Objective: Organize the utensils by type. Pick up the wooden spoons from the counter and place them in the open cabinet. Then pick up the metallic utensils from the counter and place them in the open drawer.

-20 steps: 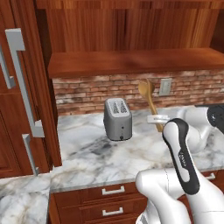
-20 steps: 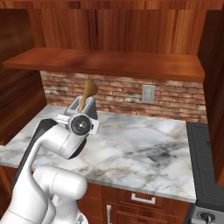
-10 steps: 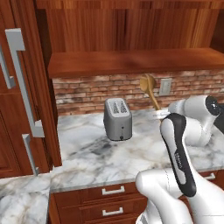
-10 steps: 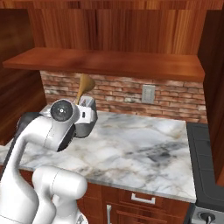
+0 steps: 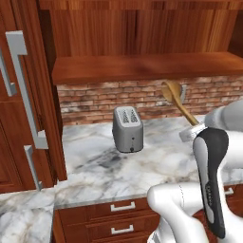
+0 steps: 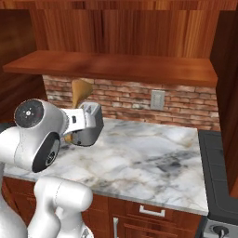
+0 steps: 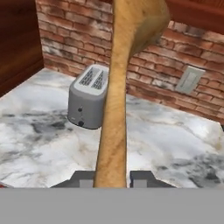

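Observation:
My gripper (image 7: 111, 177) is shut on the handle of the larger orange-brown wooden spoon (image 7: 117, 100). It holds the spoon nearly upright above the white marble counter (image 5: 156, 161). The spoon's round bowl (image 5: 172, 91) points up, just below the front edge of the open cabinet's wooden shelf (image 5: 142, 66). From the right, the spoon bowl (image 6: 81, 88) rises above the hand (image 6: 76, 122), in front of the brick wall. The metallic utensils and the open drawer are out of view.
A grey two-slot toaster (image 5: 127, 129) stands on the counter by the brick backsplash, below and beyond the spoon (image 7: 89, 97). A wall outlet (image 6: 157, 100) sits on the bricks. A tall cabinet with grey handles (image 5: 26, 95) stands at the left, a stove (image 6: 218, 176) at the right.
The arm's elbow and wrist have swung around while the spoon stays gripped. The spoon's bowl has shifted slightly sideways and risen a little toward the shelf edge.

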Robot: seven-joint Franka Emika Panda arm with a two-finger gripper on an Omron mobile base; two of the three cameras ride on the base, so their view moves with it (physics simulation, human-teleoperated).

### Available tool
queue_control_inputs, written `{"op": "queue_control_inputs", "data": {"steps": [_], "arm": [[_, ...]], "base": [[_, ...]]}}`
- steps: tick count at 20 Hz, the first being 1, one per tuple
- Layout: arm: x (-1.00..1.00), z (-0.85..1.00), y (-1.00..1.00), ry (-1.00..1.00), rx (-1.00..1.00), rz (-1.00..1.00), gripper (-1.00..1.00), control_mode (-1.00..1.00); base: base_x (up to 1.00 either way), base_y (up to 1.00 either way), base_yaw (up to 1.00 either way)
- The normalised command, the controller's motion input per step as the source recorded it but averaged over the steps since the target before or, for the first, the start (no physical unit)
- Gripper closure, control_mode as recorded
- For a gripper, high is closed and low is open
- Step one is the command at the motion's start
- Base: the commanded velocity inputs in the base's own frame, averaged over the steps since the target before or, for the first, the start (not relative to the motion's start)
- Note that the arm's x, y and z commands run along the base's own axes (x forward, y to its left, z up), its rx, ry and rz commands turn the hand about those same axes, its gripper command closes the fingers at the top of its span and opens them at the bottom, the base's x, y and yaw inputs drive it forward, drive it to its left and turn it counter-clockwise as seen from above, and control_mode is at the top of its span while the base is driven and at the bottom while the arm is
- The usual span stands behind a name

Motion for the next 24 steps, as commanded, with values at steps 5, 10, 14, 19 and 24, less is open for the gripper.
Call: {"op": "queue_control_inputs", "data": {"steps": [5, 10, 14, 19, 24], "arm": [[-0.78, 0.51, -0.05, -0.27, -0.14, 0.01, 1.0, -1.0], [-0.03, 0.46, 0.38, -0.35, -0.13, 0.0, 1.0, -1.0], [0.19, 0.41, 0.38, -0.02, -0.26, 0.0, 1.0, -1.0], [0.38, 0.41, 0.1, 0.13, -0.32, 0.0, 1.0, -1.0], [0.35, 0.43, -0.09, 0.1, -0.21, 0.0, 1.0, -1.0]], "base": [[0.0, 0.0, 0.0], [0.0, 0.0, 0.0], [0.0, 0.0, 0.0], [0.0, 0.0, 0.0], [0.0, 0.0, 0.0]]}}
